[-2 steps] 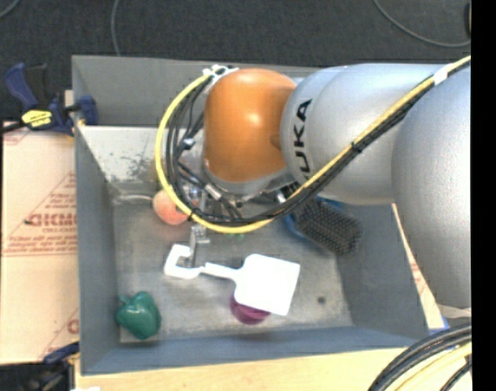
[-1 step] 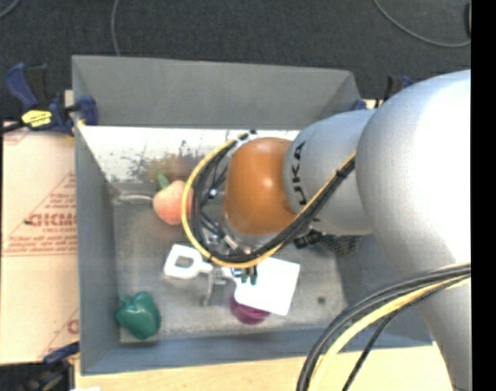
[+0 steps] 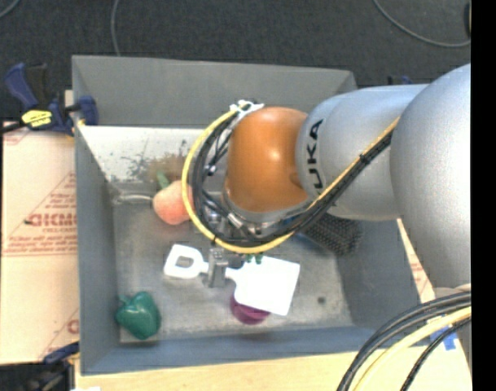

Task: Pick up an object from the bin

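Tool [image 3: 217, 272] low at middle of bin [image 3: 215, 88], between handle and blade of white spatula [image 3: 269, 287], cannot tell whether apart or together

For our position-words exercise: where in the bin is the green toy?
In the camera view the green toy lies in the lower-left corner of the bin, below and left of the white flat piece.

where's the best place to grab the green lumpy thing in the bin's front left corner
Probably across its rounded middle, coming straight down from above. The green toy lies alone on the bin floor, tucked near the left wall and the front wall, so a sideways approach looks cramped, while its top is uncovered.
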Action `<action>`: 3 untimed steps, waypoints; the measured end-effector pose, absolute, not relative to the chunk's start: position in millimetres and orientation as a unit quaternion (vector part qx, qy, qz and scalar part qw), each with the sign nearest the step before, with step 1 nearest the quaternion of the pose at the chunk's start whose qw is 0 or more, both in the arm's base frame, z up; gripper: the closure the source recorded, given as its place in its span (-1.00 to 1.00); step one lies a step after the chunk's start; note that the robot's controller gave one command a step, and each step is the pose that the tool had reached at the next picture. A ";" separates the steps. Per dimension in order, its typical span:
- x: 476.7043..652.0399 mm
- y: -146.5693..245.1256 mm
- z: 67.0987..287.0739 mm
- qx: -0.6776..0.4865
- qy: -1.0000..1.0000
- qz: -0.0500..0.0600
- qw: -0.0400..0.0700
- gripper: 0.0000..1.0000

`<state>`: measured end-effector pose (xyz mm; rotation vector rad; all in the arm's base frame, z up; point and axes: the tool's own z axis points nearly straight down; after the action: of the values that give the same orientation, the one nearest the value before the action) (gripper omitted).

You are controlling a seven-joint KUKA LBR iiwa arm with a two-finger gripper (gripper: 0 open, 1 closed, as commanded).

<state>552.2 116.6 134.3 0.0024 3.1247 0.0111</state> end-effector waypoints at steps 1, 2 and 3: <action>546.8 104.5 79.1 0.025 1.000 0.000 -0.003 -1.00; 551.9 103.8 71.5 0.059 0.998 0.005 0.007 -1.00; 548.4 103.9 79.5 0.028 1.000 0.001 -0.001 1.00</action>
<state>548.4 103.9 79.5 0.0882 3.1430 0.0042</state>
